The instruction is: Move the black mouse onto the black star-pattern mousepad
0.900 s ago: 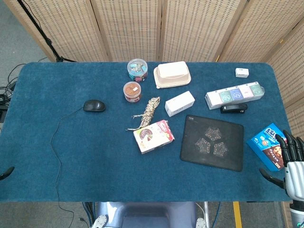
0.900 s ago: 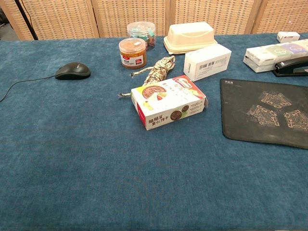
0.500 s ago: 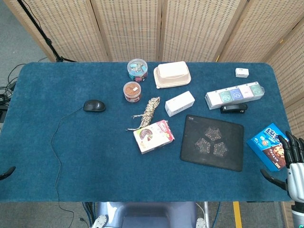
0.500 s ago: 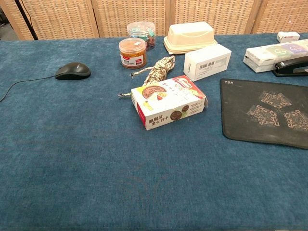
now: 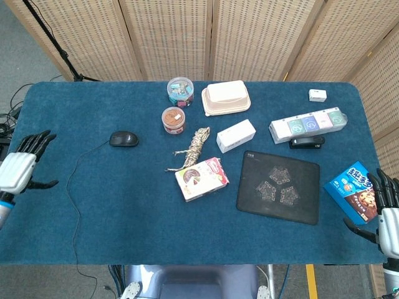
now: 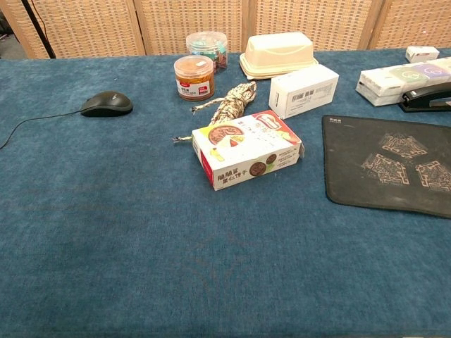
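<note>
Left robot hand: the left robot hand (image 5: pixel 19 169) hovered at the left edge of the tabletop (image 5: pixel 112 205), fingers spread apart, holding nothing.
Right robot hand: the right robot hand (image 5: pixel 388 218) sat off the near right corner, fingers apart and empty, just beside a blue cookie box (image 5: pixel 354 192).
Mouse: the black mouse (image 5: pixel 123 138) lay on the left half of the tabletop, right of the left robot hand and apart from it, its cable (image 5: pixel 76 187) trailing toward the near edge.
Mousepad: the black star-pattern mousepad (image 5: pixel 278 187) lay flat on the right, bare, well apart from the mouse.
Between them: a snack box (image 5: pixel 201 178), a rope bundle (image 5: pixel 195 147), a white carton (image 5: pixel 235 135).
Progress: nothing done by the look of it; reaching, grasping, carrying and placing all remained.
Views: only the head view showed the hands; the chest view showed neither, but gave a closer look at the mouse and pad.
</note>
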Robot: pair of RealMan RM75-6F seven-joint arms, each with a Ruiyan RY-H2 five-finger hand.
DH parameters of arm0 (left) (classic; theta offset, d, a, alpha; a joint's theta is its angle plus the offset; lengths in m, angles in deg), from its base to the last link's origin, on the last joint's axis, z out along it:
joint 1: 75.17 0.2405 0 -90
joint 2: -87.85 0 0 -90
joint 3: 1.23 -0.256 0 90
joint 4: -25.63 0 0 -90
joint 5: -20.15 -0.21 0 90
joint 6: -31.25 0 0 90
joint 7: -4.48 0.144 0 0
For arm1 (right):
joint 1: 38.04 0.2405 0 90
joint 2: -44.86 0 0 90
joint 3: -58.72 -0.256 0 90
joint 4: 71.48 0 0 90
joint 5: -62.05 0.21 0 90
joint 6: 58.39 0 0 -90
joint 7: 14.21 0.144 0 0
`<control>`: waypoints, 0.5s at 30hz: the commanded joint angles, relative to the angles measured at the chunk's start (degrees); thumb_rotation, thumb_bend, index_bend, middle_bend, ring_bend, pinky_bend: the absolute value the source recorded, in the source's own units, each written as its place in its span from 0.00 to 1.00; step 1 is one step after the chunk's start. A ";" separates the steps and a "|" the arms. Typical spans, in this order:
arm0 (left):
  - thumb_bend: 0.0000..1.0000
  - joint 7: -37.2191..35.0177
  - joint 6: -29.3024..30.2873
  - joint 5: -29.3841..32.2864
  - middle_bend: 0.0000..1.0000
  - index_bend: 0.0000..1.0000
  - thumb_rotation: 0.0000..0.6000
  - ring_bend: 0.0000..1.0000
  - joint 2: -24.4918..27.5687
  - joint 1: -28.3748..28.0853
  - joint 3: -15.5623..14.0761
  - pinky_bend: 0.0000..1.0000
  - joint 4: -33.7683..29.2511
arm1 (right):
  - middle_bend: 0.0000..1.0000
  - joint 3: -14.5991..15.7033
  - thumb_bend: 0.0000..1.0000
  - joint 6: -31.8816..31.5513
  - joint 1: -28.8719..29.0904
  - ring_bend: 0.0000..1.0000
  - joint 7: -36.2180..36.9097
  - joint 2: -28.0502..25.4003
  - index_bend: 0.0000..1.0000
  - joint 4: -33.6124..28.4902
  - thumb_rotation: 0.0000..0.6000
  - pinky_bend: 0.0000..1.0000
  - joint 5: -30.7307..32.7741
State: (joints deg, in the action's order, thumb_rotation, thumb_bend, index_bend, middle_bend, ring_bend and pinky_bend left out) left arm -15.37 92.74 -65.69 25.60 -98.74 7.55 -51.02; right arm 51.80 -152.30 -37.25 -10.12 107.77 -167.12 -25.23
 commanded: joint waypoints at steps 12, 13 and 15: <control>0.08 -8.92 -21.58 2.17 0.00 0.00 1.00 0.00 -16.75 -19.62 1.31 0.00 24.44 | 0.00 -2.70 0.00 4.95 1.17 0.00 1.78 0.31 0.00 2.55 1.00 0.00 8.19; 0.08 -9.29 -22.37 2.53 0.00 0.00 1.00 0.00 -17.79 -20.38 1.43 0.00 25.95 | 0.00 -2.78 0.00 5.34 1.28 0.00 1.74 0.38 0.00 2.74 1.00 0.00 8.58; 0.08 -10.16 -24.37 3.14 0.00 0.00 1.00 0.00 -19.93 -22.18 1.57 0.00 29.17 | 0.00 -2.95 0.00 6.11 1.50 0.00 1.68 0.54 0.00 3.14 1.00 0.00 9.35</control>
State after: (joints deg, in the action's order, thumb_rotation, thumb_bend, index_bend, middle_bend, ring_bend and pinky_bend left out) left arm -24.37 71.82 -64.01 9.14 -117.85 8.86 -26.14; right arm 48.99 -146.44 -35.90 -8.41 108.21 -164.19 -16.12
